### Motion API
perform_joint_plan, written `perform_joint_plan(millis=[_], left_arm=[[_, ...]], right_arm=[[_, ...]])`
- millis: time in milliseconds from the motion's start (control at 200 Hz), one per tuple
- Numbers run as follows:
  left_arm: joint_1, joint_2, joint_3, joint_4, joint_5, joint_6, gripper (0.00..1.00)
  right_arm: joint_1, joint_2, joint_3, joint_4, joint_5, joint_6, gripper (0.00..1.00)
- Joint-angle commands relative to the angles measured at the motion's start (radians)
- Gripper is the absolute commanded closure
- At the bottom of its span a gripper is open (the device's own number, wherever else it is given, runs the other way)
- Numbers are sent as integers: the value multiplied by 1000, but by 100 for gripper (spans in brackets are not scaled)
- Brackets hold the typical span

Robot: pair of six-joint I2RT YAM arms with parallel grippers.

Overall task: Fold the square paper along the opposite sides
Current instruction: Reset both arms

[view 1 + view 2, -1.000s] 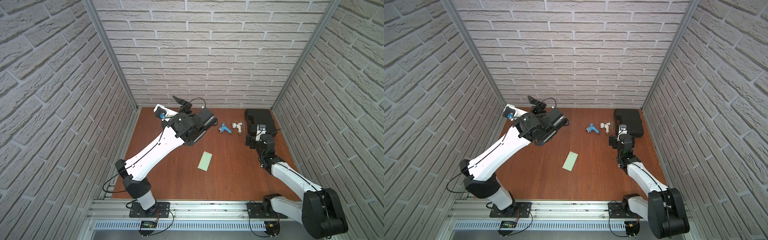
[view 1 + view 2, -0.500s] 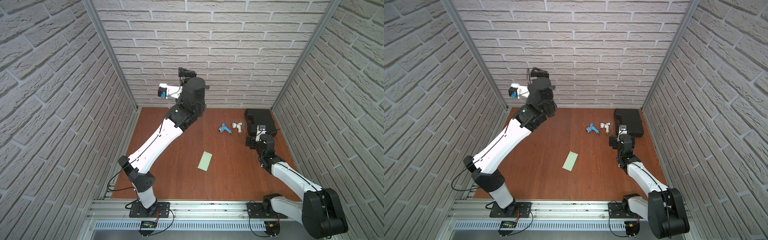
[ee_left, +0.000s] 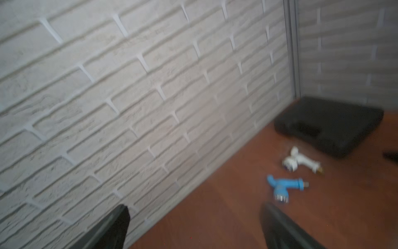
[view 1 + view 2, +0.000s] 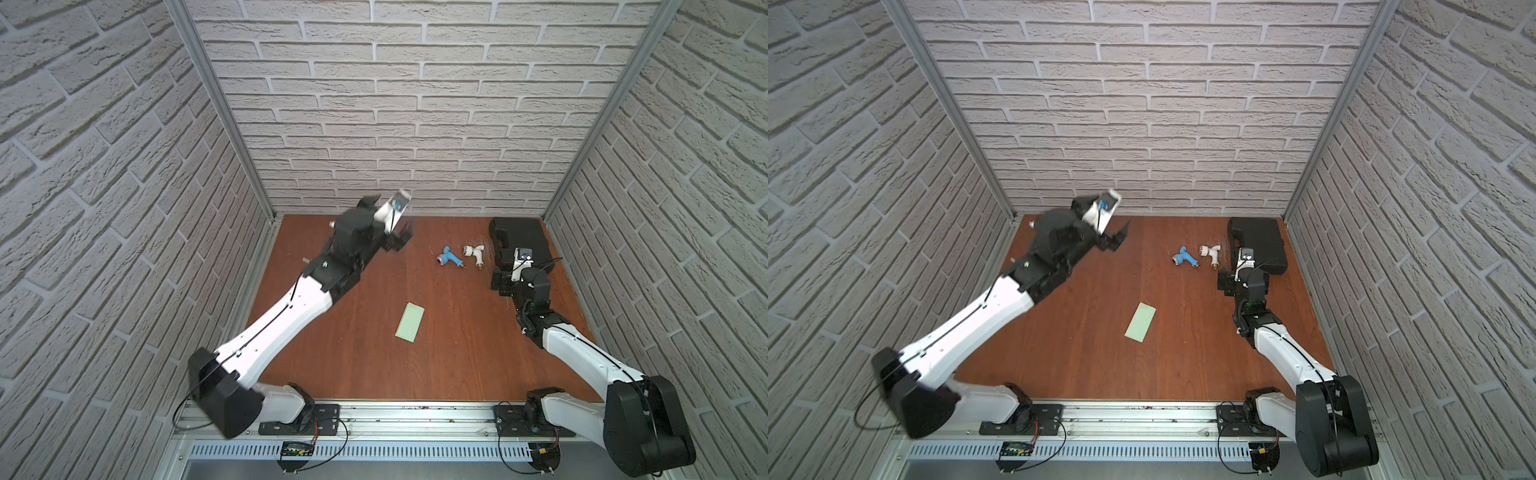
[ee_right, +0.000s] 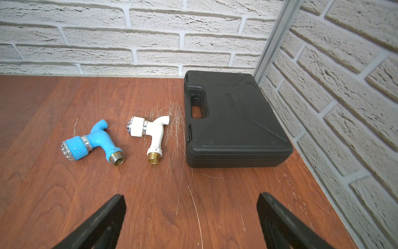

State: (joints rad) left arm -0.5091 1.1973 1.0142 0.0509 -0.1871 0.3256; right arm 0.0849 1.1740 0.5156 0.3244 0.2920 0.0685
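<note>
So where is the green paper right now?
In both top views the green paper lies flat mid-table, alone, nearer the front rail than the blue tap, between the arms.

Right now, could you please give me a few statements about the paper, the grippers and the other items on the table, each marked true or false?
1. The square paper lies flat on the table, touched by neither gripper. True.
2. The left gripper is shut on the paper. False: it is open and empty, off near the back wall.
3. The right gripper is open and holds nothing. True.
4. The blue tap sits on top of the black case. False: it lies on the table beside the white tap.
5. The paper looks like a full square. False: it shows as a narrow rectangle.
</note>
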Motion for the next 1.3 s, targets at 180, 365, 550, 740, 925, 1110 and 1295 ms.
perform_joint_plan(millis=[180, 365, 550, 740, 925, 1110, 1295], left_arm=[[344, -285, -714, 560, -18, -121, 2], [417, -48, -831, 873, -41, -172, 8], [454, 377, -870, 1328, 66, -201, 8], [501, 379, -827, 1227, 174, -223, 7], [569, 351, -655, 876, 245, -285, 2], [616, 353, -626, 826, 314, -321, 2], [614, 353, -626, 827, 308, -321, 1]], right_arm=[[-4, 58, -57, 157, -80, -6, 1], [-5, 114, -99, 239, -103, -41, 1], [-9, 165, -126, 351, -149, -83, 1], [-17, 155, -205, 503, -152, -132, 1], [-85, 312, -174, 575, -228, -92, 1], [-118, 351, -116, 524, -297, -76, 1], [-117, 357, -125, 553, -303, -77, 1]])
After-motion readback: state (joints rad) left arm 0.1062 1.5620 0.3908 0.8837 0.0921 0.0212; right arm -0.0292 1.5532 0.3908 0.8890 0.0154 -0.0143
